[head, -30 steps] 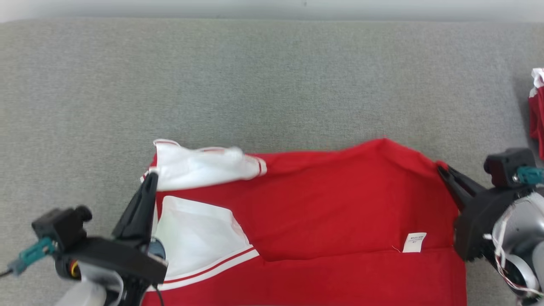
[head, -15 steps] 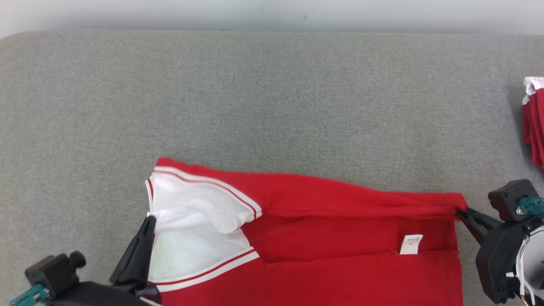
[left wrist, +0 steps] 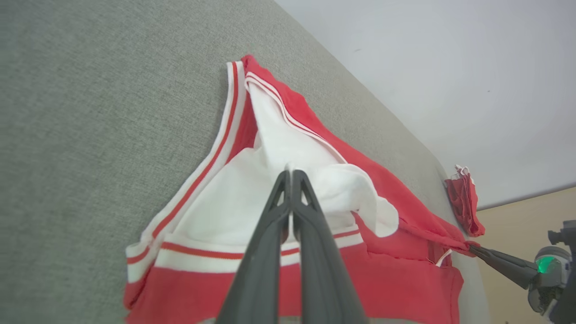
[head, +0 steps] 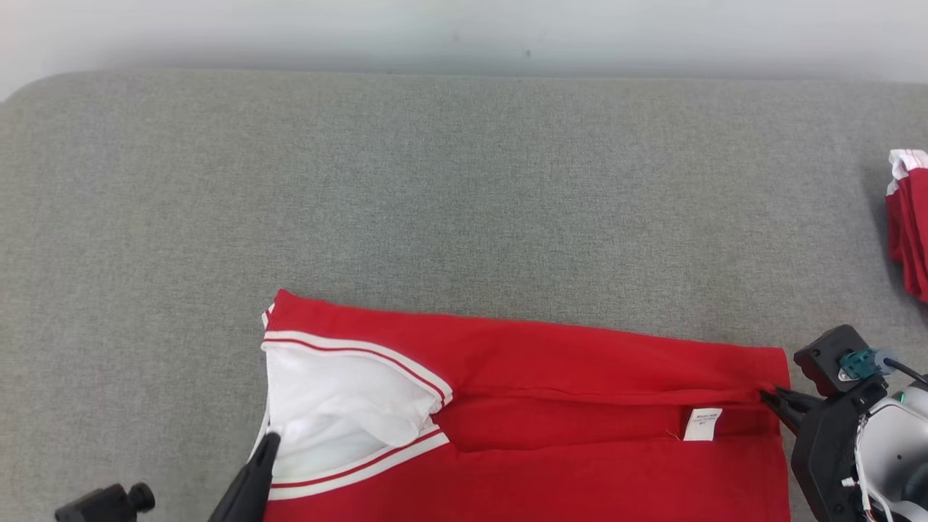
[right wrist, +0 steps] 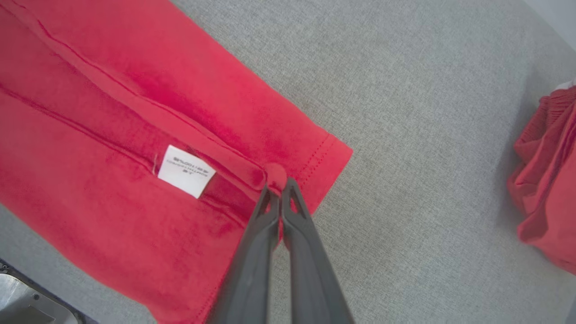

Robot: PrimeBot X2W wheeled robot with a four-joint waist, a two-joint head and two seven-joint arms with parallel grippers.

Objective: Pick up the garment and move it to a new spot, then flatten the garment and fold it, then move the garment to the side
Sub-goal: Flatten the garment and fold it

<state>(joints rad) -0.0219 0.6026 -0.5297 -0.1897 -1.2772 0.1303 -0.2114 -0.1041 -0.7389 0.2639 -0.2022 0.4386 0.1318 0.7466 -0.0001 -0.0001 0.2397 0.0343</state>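
The grey cloth-covered worktop (head: 464, 181) takes most of what I see, and it reaches to a pale wall behind. The red garment (head: 580, 362) lies on its near part, close to me, stretched between my two arms, with one red layer lying over another. Far at my right side, well apart from it, a second red cloth (head: 910, 225) sits in a heap at the edge of the head view. At the left end of the garment there is a white part (head: 333, 391) with red and white stripes on its border. A small white label (head: 702, 424) is near the right end. My left jaws are closed, the fingers (left wrist: 263, 256) pinching the white fabric. My right jaws are closed too, the fingers (right wrist: 252, 270) pinching a red fold at the right hem, near the label.
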